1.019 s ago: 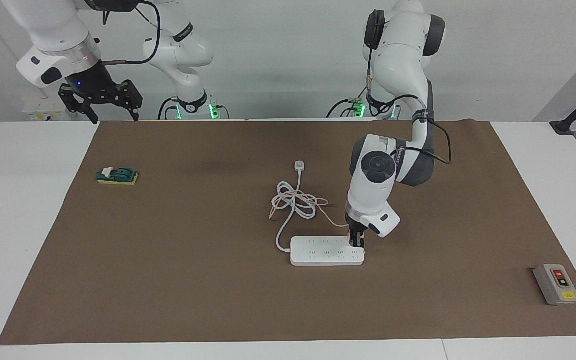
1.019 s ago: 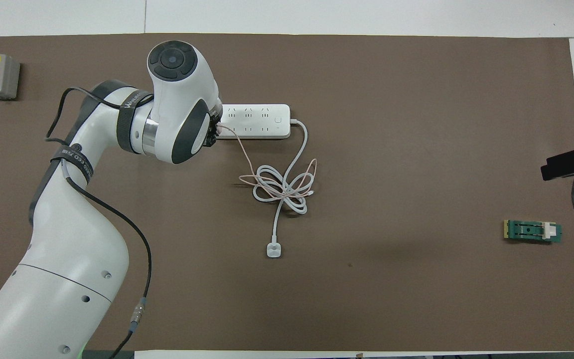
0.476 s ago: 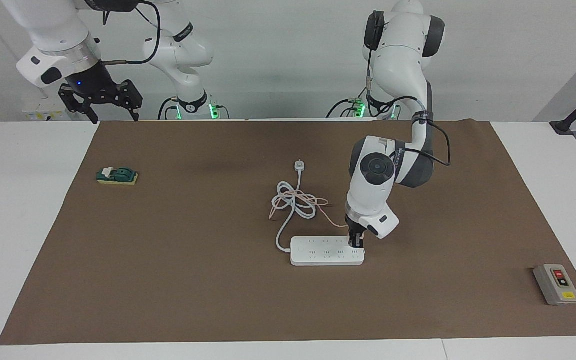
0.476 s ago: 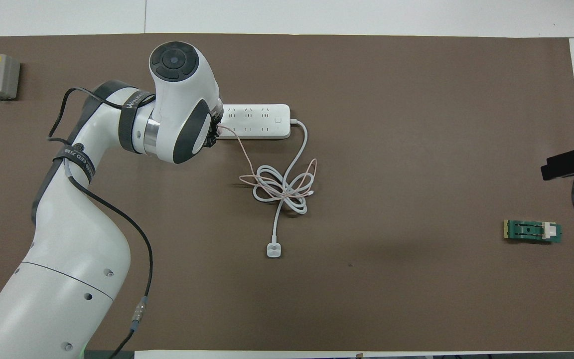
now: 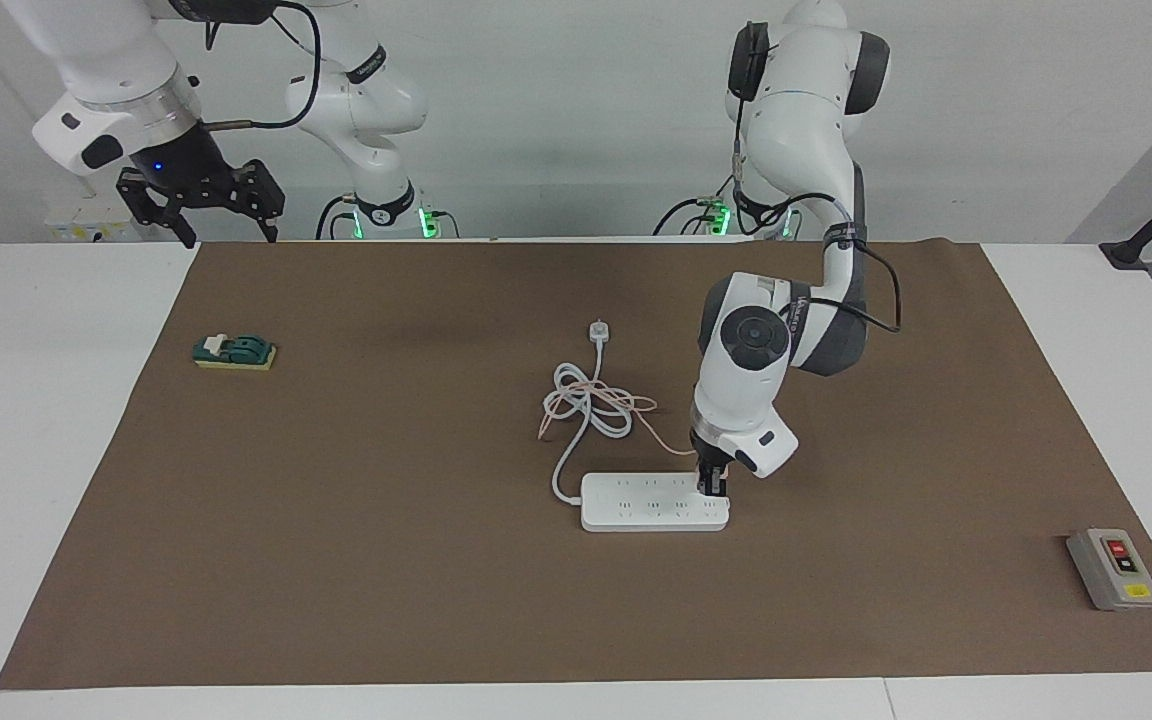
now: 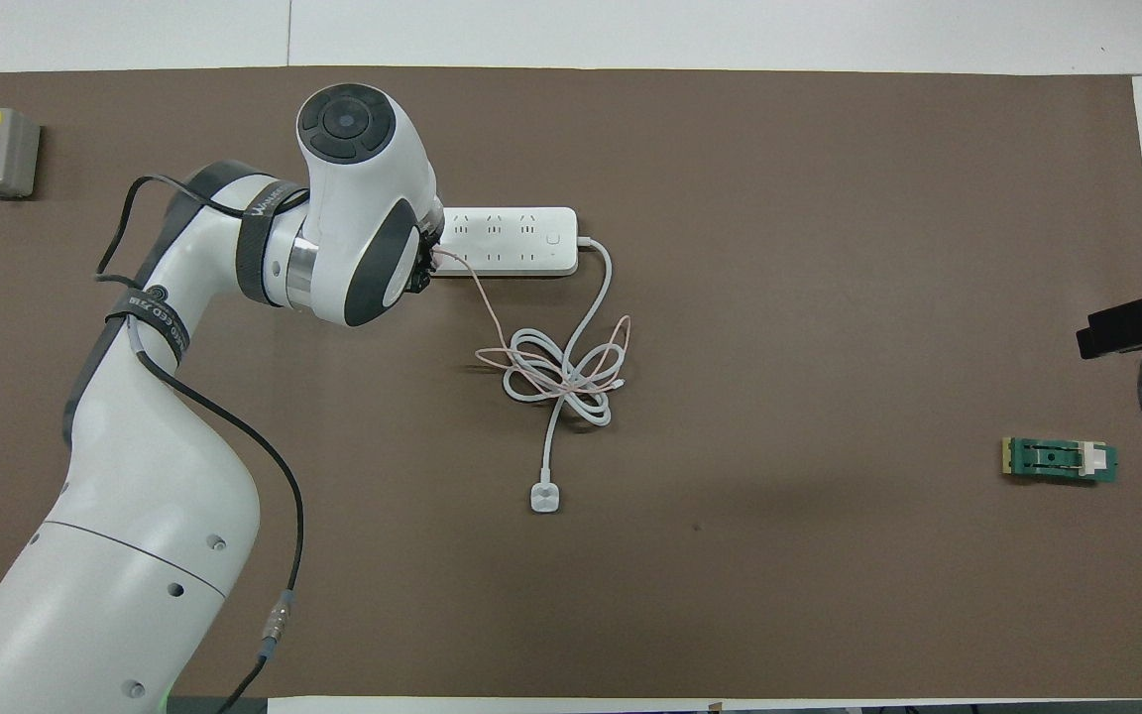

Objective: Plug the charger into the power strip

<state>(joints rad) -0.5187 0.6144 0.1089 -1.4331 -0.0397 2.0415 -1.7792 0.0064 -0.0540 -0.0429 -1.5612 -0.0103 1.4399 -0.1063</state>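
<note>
The left gripper (image 5: 713,487) is lowered onto the end of the power strip (image 5: 651,503) toward the left arm's end of the table, its fingers closed on the charger (image 5: 715,470), whose body is mostly hidden between them. The charger's thin pink cable (image 6: 485,315) is routed to the coiled white cord (image 6: 561,382), nearer the robots than the strip. The right gripper (image 5: 204,205) is held wide open, waiting above the table edge.
</note>
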